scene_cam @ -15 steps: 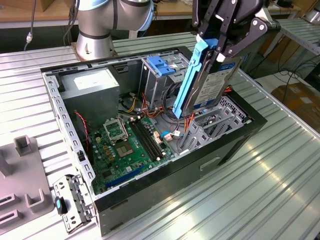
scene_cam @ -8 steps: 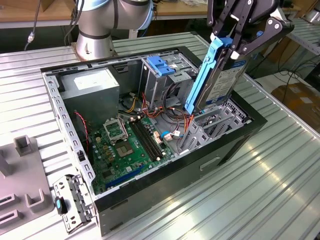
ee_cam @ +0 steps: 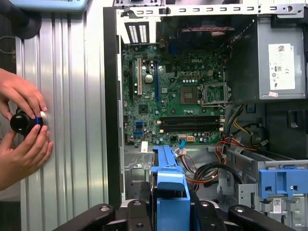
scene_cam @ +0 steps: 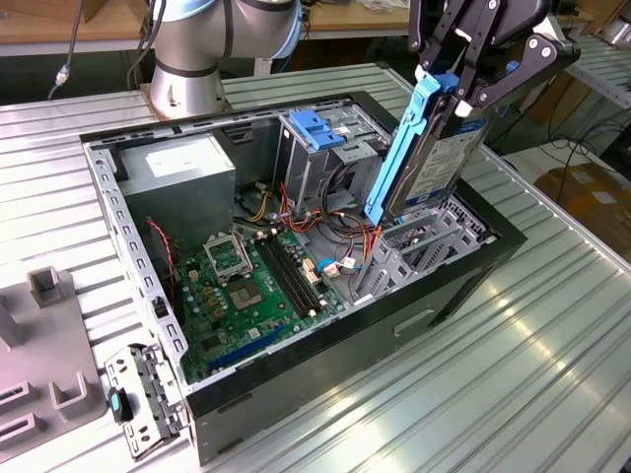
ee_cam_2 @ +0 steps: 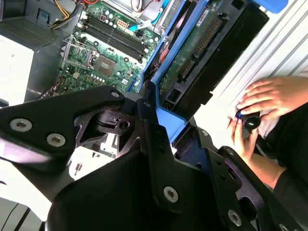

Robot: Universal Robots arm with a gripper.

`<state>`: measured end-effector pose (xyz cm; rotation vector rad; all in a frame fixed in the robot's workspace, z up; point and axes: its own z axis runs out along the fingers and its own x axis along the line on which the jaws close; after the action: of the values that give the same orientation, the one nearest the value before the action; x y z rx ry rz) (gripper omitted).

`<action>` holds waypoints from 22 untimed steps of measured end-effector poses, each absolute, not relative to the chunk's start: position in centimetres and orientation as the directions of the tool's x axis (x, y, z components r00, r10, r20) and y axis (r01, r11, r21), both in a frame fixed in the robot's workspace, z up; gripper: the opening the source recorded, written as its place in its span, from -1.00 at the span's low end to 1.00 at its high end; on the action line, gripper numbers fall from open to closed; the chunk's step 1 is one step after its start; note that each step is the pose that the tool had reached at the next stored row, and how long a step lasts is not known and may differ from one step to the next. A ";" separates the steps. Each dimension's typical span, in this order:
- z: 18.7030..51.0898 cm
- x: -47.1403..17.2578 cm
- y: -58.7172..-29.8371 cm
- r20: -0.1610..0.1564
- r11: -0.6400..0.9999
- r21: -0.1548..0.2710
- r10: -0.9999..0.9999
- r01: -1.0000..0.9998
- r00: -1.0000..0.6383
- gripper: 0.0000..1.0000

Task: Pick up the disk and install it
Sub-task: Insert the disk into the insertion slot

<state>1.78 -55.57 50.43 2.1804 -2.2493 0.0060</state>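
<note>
The disk [scene_cam: 441, 163] hangs nearly upright, tilted a little, over the open computer case [scene_cam: 296, 367] at the exterior view's right. It is silver-grey with a white label and a blue side rail [scene_cam: 402, 148]. My gripper [scene_cam: 465, 91] is shut on its upper end, with black fingers [scene_cam: 508, 77] on either side. The disk's lower end sits just above the grey drive bay [scene_cam: 426, 248] inside the case. The second wrist view shows its green circuit-board side [ee_cam_2: 192, 45]. In the first wrist view the blue rail [ee_cam: 170, 185] runs out from between my fingers.
Inside the case lie a green motherboard [scene_cam: 246, 286], a grey power supply box [scene_cam: 182, 169] and a metal cage with a blue top [scene_cam: 320, 133]. A person's hands [ee_cam: 24, 130] hold a black knob beside the case. A grey fixture [scene_cam: 39, 355] stands at the exterior view's left.
</note>
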 end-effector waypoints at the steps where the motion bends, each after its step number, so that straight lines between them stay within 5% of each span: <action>1: 50.4 1.8 -55.6 0.009 0.031 0.003 -0.999 -1.000 -0.031 -0.26; 22: 48.2 5.1 -56.0 0.009 0.031 0.004 -0.999 -1.000 -0.031 -0.26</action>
<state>5.08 -56.05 48.18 2.1802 -2.2492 0.0060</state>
